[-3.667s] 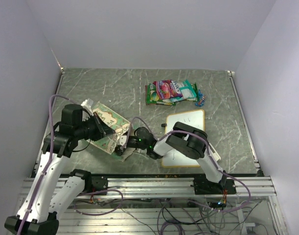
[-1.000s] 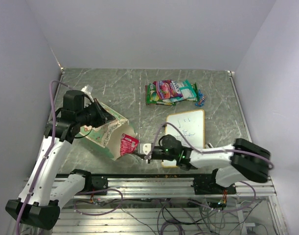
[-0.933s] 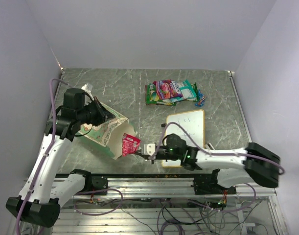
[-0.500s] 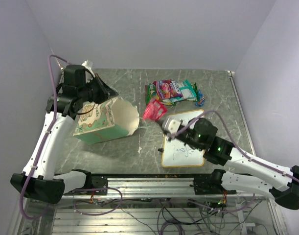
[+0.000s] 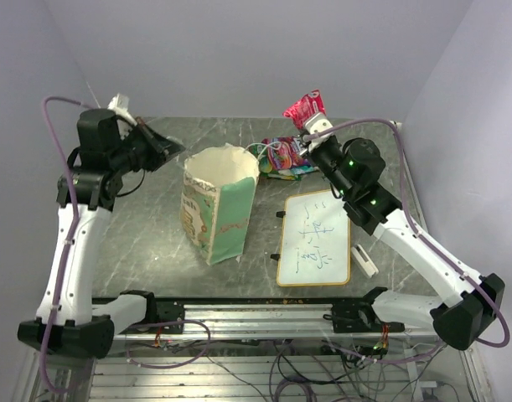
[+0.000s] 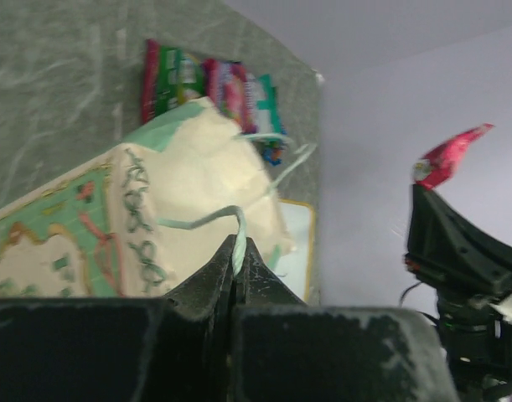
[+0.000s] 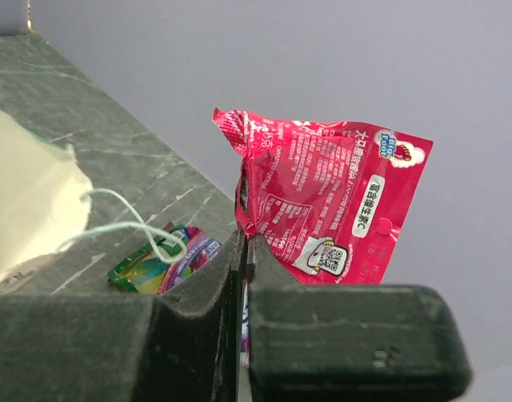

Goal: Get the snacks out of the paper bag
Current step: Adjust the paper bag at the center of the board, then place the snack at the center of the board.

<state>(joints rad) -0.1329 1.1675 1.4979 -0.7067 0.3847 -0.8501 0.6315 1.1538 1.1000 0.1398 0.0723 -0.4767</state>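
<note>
The cream paper bag (image 5: 223,203) with green panels stands upright, mouth up, at the table's middle left. My left gripper (image 5: 177,148) is raised to the left of its rim and shut on a thin string handle (image 6: 207,219); the bag (image 6: 113,218) is seen close in the left wrist view. High above the back of the table, my right gripper (image 5: 312,124) is shut on a red snack packet (image 5: 303,106), seen close in the right wrist view as a glossy red packet (image 7: 331,209). More snacks (image 5: 287,156) lie in a pile behind the bag. The bag's inside is partly visible.
A white whiteboard (image 5: 315,239) with writing lies to the right of the bag. Beside the board's right edge rests a small white eraser block (image 5: 364,260). Walls close the table on the left, back and right.
The left gripper has lifted the bag by its handle from lying on its side to upright. The right gripper has carried the red packet from the bag's mouth up to the back right.
</note>
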